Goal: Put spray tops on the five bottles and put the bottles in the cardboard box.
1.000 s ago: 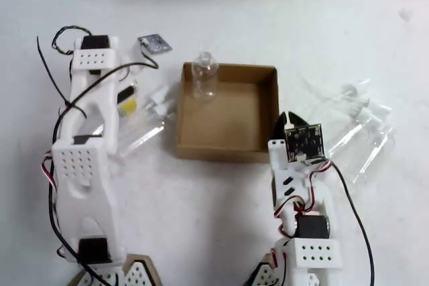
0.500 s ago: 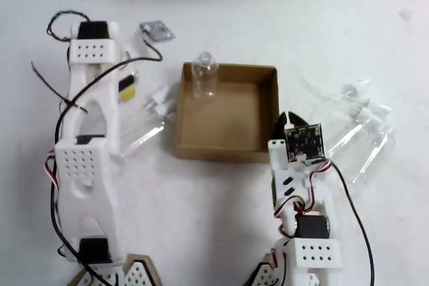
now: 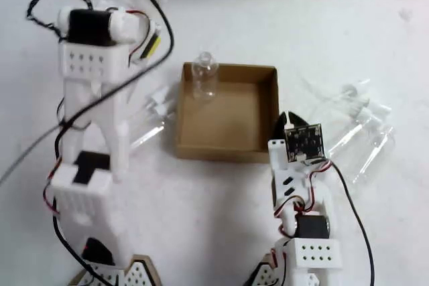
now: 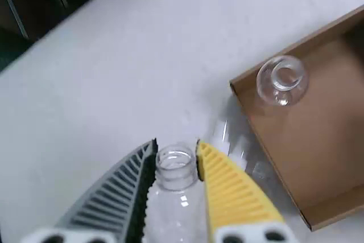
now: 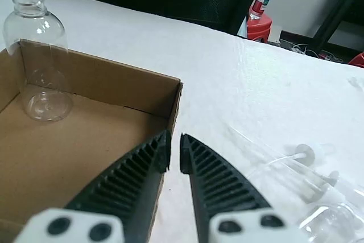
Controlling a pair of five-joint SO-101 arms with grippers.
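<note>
In the left wrist view my left gripper [image 4: 176, 144] is shut on the neck of a clear capless bottle [image 4: 173, 172], held above the white table beside the cardboard box [image 4: 318, 140]. In the high view that arm is raised, its yellow finger [image 3: 153, 45] to the left of the box [image 3: 228, 154]. One clear bottle [image 3: 204, 75] without a top stands upright in the box's far left corner; it is the bottle [image 5: 37, 55] behind the box wall [image 5: 114, 83]. My right gripper [image 3: 285, 120] sits low at the box's near right corner, shut [image 5: 174, 143] on nothing.
Several clear bottles and spray tops [image 3: 358, 132] lie on the table right of the box, and a spray top [image 5: 310, 153] is close to my right gripper. Another bottle with a spray top [image 3: 151, 122] lies left of the box, under the left arm.
The left arm has risen from the table beside the box and swung toward the far side with the bottle in its gripper. The right arm has not moved.
</note>
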